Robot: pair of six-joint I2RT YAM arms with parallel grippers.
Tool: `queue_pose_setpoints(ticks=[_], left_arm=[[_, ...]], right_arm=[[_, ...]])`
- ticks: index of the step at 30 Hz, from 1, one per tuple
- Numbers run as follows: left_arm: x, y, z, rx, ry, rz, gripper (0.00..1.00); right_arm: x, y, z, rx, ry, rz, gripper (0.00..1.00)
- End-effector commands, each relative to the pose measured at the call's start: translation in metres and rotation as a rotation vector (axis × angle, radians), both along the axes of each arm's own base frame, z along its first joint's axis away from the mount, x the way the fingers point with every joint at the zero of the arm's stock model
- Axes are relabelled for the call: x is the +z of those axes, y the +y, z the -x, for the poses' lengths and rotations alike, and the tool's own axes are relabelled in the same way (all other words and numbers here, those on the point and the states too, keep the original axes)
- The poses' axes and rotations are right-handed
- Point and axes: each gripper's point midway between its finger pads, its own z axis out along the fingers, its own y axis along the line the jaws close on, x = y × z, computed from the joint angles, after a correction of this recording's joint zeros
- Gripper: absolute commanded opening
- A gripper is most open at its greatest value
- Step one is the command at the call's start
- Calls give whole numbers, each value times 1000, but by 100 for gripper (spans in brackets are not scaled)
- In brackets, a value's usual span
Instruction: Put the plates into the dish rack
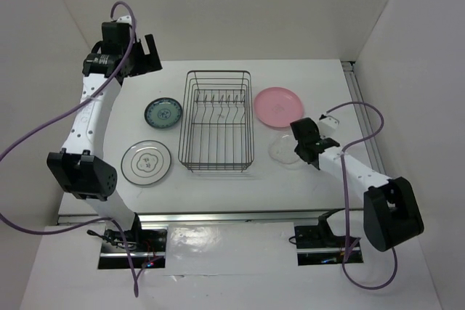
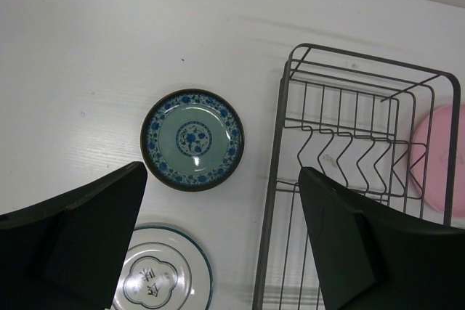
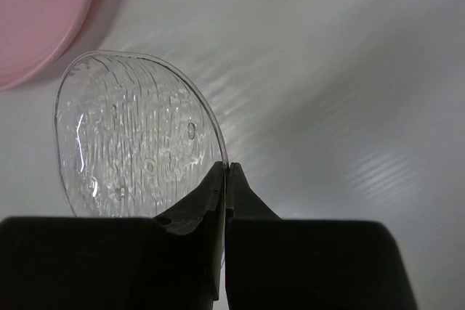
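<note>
The dark wire dish rack (image 1: pixel 216 120) stands mid-table and holds no plates; it also shows in the left wrist view (image 2: pixel 356 179). The pink plate (image 1: pixel 278 106) lies right of it. My right gripper (image 1: pixel 302 149) is shut on the rim of the small clear glass plate (image 1: pixel 285 151), whose ribbed surface shows in the right wrist view (image 3: pixel 131 136) left of the gripper (image 3: pixel 226 168). The teal-blue patterned plate (image 1: pixel 163 113) and the white plate with dark ringed rim (image 1: pixel 146 162) lie left of the rack. My left gripper (image 1: pixel 149 54) is open, high above the far left; the left wrist view shows it (image 2: pixel 221 201) over these plates.
White walls close in the table on the left, back and right. The table's front edge runs along a metal rail (image 1: pixel 218 215) just past the arm bases. A metal strip (image 1: pixel 361 117) runs along the table's right edge.
</note>
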Motion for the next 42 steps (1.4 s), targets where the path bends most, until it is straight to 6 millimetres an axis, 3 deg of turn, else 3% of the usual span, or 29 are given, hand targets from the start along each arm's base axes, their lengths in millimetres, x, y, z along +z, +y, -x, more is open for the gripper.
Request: queue_pose_setpoints(ticks=[1, 12, 17, 19, 23, 25, 31, 34, 40, 42], left_arm=[[9, -1, -4, 1, -26, 35, 100], [9, -2, -4, 5, -26, 44, 100], [5, -3, -4, -2, -17, 48, 100], [5, -3, -4, -2, -17, 48, 100], [11, -3, -3, -3, -35, 49, 100], [11, -5, -3, -12, -35, 55, 100], [11, -7, -3, -20, -34, 60, 100], [11, -7, -3, -20, -34, 60, 100], [18, -1, 2, 25, -36, 62, 100], [13, 3, -1, 45, -14, 73, 100]], right_arm=[[18, -20, 10, -72, -5, 93, 0], [57, -25, 19, -119, -39, 241, 0], [87, -26, 10, -141, -113, 278, 0], [91, -26, 9, -135, -103, 312, 0], [129, -19, -5, -140, -173, 346, 0], [145, -9, -11, -104, -208, 348, 0], [219, 13, -42, -27, -314, 365, 0], [247, 36, -57, 19, -336, 404, 0], [269, 85, -89, 90, -359, 437, 0], [260, 107, -97, 123, -337, 466, 0]])
